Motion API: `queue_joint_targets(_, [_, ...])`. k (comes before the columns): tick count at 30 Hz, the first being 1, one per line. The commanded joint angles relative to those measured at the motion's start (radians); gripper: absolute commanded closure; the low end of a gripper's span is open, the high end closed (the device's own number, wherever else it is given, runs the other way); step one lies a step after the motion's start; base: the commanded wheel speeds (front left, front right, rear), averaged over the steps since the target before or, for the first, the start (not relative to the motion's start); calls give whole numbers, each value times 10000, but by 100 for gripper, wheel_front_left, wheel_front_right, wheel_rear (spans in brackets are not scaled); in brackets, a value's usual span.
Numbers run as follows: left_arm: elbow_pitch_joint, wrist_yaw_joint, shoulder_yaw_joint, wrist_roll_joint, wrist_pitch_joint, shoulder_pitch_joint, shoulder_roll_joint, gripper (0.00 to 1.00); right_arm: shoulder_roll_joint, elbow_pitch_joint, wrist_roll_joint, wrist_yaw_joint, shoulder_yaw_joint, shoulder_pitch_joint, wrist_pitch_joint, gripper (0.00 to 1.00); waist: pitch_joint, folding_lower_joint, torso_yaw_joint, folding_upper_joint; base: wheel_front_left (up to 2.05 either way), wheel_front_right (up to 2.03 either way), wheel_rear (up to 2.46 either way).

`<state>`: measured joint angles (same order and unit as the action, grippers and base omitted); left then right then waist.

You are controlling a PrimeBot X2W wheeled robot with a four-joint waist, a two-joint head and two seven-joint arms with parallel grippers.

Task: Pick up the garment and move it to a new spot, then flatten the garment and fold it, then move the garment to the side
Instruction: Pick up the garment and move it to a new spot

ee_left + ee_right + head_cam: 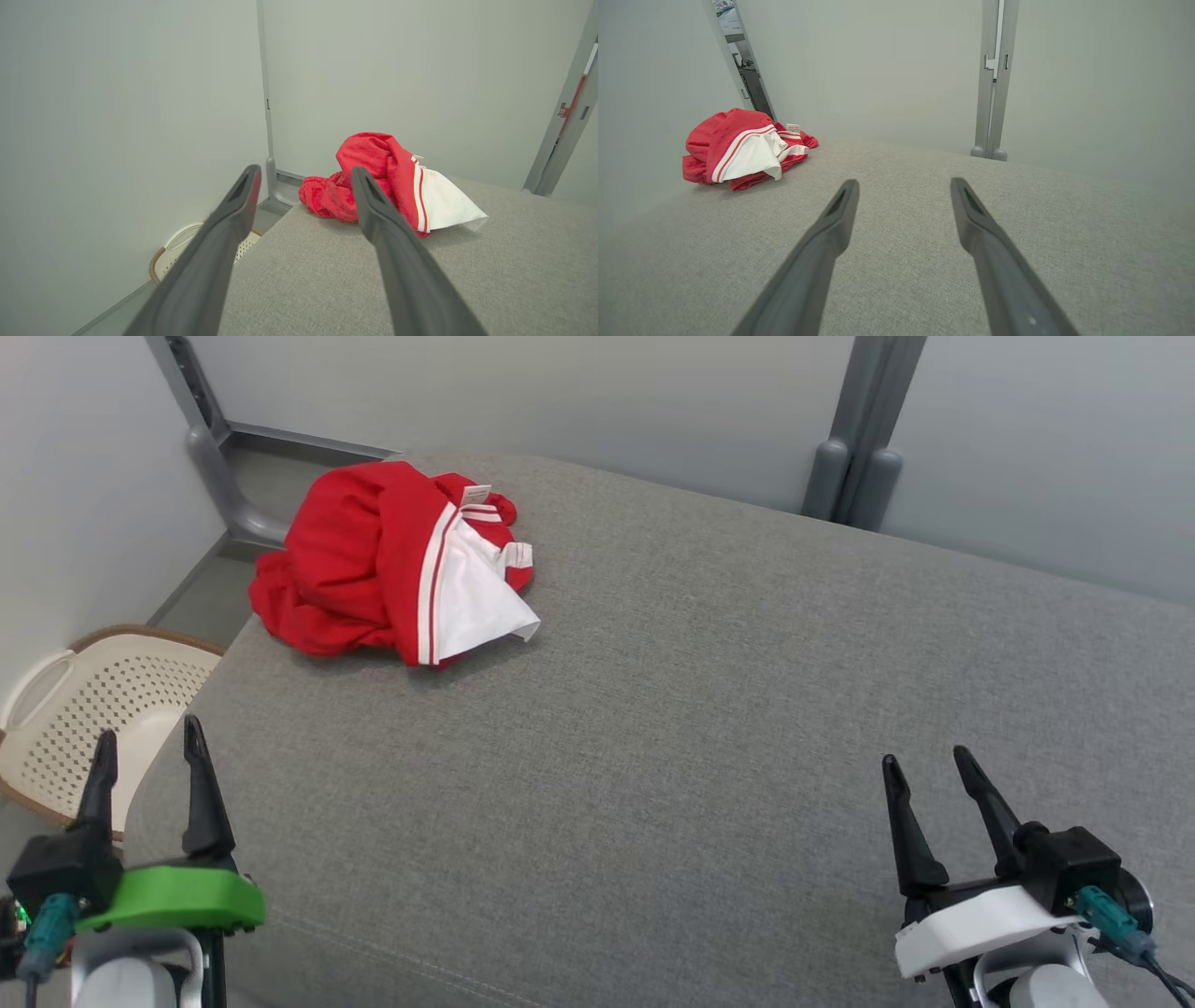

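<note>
red garment [364,560] with a white striped panel is lying crumpled at the far left corner of the grey woven cushion [700,709]. left gripper [149,728] and right gripper [925,756] are hovering at the near corners, tapered fingers spread, holding nothing.

Red on grey
Garment [364,560] at 11 o'clock: red w/ white panel & stripes; surface [653,756] grey; basket [93,709] cream, brown rim.

Red-and-white cloth garment [392,565] on a matt woven grey fabric surface [700,728].
</note>
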<state>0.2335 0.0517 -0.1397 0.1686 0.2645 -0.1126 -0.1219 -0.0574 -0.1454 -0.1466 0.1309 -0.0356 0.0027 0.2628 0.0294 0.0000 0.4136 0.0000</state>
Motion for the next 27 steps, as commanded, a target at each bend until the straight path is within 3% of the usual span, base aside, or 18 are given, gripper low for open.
queue_joint_targets(1, [1,92,-29,38,0,-429,-88,0,-112,45,92,-3,97,-142,31,0,477,0,-550,0,0,0,0])
queue_joint_targets(16, [863,412,-701,614,-2,-4905,-1164,0,-562,594,181,-6,853,-1141,31,0,2921,0,-3266,0,0,0,0])
queue_joint_targets(27, [3346,587,-973,1131,-372,-7068,-2307,0,-554,1061,206,-6,1320,-1543,31,0,4044,0,-4249,0,0,0,0])
